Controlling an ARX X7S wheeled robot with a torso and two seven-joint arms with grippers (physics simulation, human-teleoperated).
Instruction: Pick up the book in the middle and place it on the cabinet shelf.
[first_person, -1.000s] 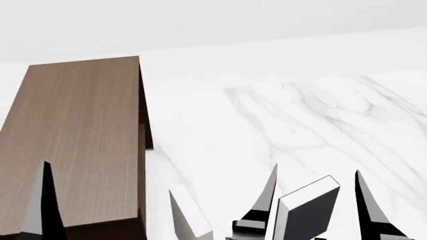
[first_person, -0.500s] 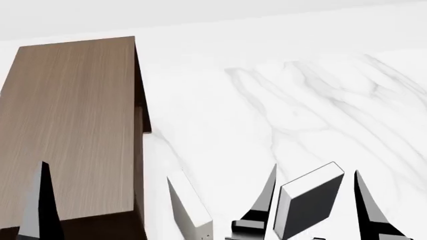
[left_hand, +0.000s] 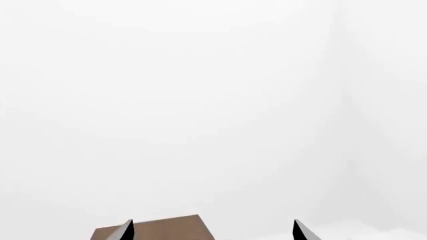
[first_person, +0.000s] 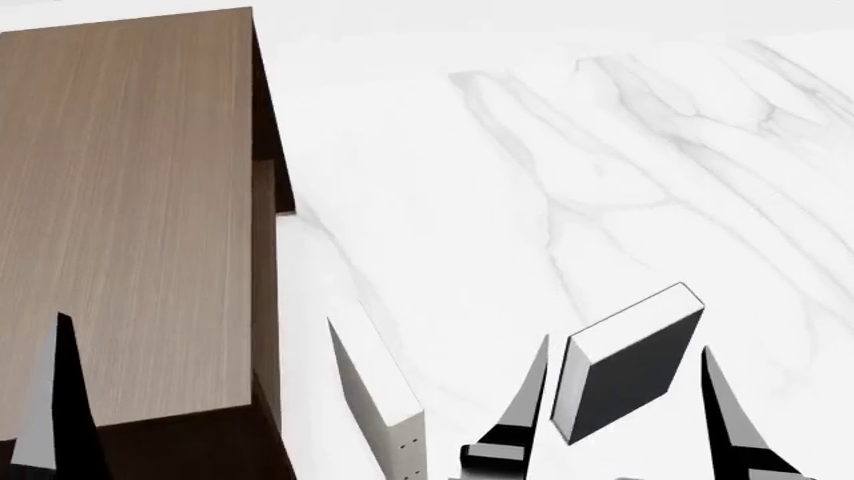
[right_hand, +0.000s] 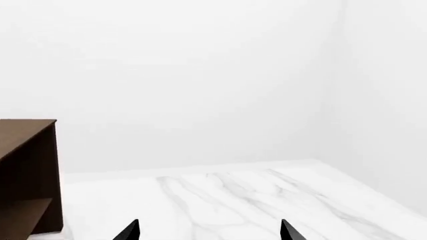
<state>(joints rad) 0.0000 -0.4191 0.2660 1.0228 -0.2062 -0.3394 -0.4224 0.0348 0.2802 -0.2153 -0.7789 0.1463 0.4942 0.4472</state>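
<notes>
Book (first_person: 630, 365), dark grey, tilted beyond right gripper (first_person: 625, 415) fingers spread apart, no contact; cabinet shelf (first_person: 127, 210) larger and nearer than a second ago, approach underway; left gripper (left_hand: 212, 231) open, empty.

- The cabinet shelf (first_person: 127, 210), dark brown wood grain with a lighter flat top, fills the left side.
- White marbled floor (first_person: 534, 180) covers the rest.
- The book (first_person: 627, 365), dark grey with white page edges, stands tilted beyond the two black fingers of the right gripper (first_person: 625, 400), jaws spread.
- An off-white book (first_person: 376, 400) stands just left of it.
- One finger of the left gripper (first_person: 54, 410) shows over the cabinet top.
</notes>
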